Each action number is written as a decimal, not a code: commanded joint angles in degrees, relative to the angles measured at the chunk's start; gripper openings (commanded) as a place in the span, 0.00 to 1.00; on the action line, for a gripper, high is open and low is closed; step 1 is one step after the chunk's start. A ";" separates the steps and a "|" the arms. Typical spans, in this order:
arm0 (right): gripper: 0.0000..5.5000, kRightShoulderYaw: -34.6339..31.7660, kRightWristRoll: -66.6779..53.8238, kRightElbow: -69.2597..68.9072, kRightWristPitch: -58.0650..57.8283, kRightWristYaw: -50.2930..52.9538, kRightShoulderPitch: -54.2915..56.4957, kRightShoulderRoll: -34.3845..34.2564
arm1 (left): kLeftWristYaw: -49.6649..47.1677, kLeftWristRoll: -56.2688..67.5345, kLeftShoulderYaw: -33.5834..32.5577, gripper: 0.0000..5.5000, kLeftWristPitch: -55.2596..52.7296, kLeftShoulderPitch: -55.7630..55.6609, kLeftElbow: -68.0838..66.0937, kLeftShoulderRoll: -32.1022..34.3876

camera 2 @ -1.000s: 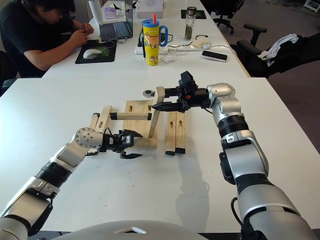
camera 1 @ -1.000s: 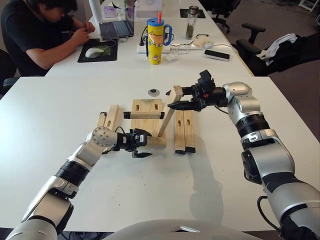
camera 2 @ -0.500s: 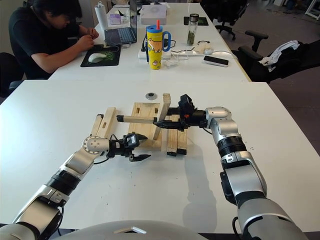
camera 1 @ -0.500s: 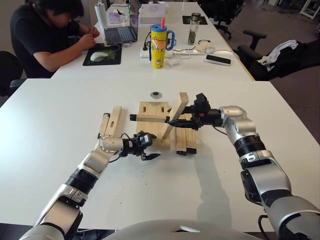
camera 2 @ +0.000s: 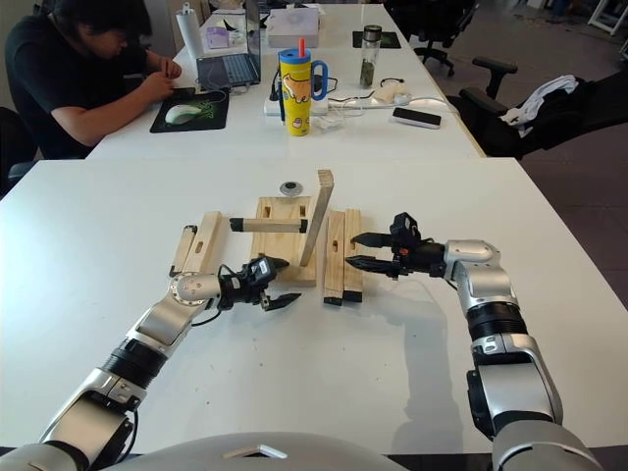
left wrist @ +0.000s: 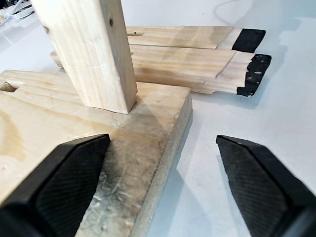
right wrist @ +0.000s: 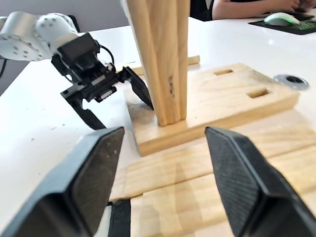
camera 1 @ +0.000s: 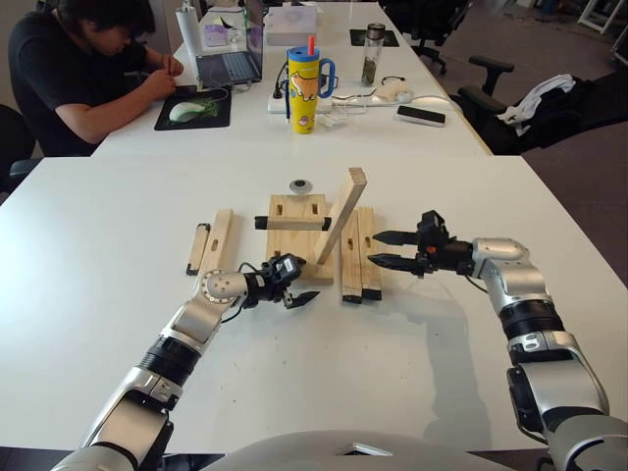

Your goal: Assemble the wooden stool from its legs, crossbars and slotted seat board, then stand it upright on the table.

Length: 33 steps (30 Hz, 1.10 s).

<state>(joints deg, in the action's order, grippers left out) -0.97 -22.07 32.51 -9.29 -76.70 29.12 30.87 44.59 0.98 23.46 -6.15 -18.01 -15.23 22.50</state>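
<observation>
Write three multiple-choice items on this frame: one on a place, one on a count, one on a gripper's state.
1. Where is the foot of the tilted leg?
A) left of the seat board
B) set in the seat board
C) right of the seat board

2. How many wooden pieces lie flat right of the board?
A) one
B) two
C) four

3. The right gripper is:
A) shut on the leg
B) shut, empty
C) open, empty

Key:
1 B: the left wrist view shows the foot sunk in the board.
2 B: two black-tipped pieces lie side by side.
3 C: its jaws stand apart with nothing between.
</observation>
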 commanded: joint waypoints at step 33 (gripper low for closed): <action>0.00 -7.36 -14.05 -28.80 -9.37 53.58 5.30 -22.63 | -9.40 -2.48 -0.50 0.73 -12.98 8.93 -7.47 -0.35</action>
<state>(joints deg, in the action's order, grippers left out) -3.50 -34.55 2.91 -21.31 -23.49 35.40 8.01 36.59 1.08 22.58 -8.48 -17.55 -15.59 20.22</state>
